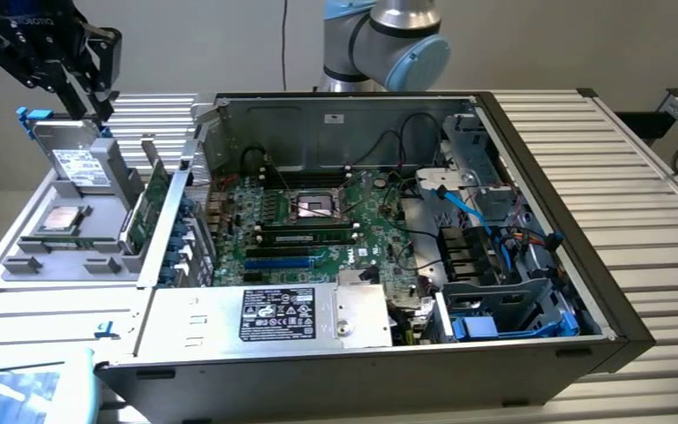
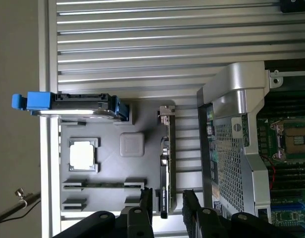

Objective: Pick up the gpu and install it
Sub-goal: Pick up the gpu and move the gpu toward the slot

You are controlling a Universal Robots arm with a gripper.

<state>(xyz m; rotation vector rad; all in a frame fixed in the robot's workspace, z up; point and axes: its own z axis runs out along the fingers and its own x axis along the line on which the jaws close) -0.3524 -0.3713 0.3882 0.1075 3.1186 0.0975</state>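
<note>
Gpu (image 2: 165, 163) upright on edge in grey tray (image 2: 142, 171) (hard drive (image 2: 78, 105) stands nearby); gripper (image 2: 168, 210) half open above it, holding nothing.

The exterior view looks from high up, slanted down into the open computer case (image 1: 315, 132), and stands far enough to take in much of the ribbed surface (image 1: 634, 150) around it. The wrist view looks straight down from close above the gray tray (image 2: 108, 163), past the pincer (image 2: 167, 196). Both views share this tray, the surface beside it, and the case's side with the processor socket (image 1: 315, 205).
</note>
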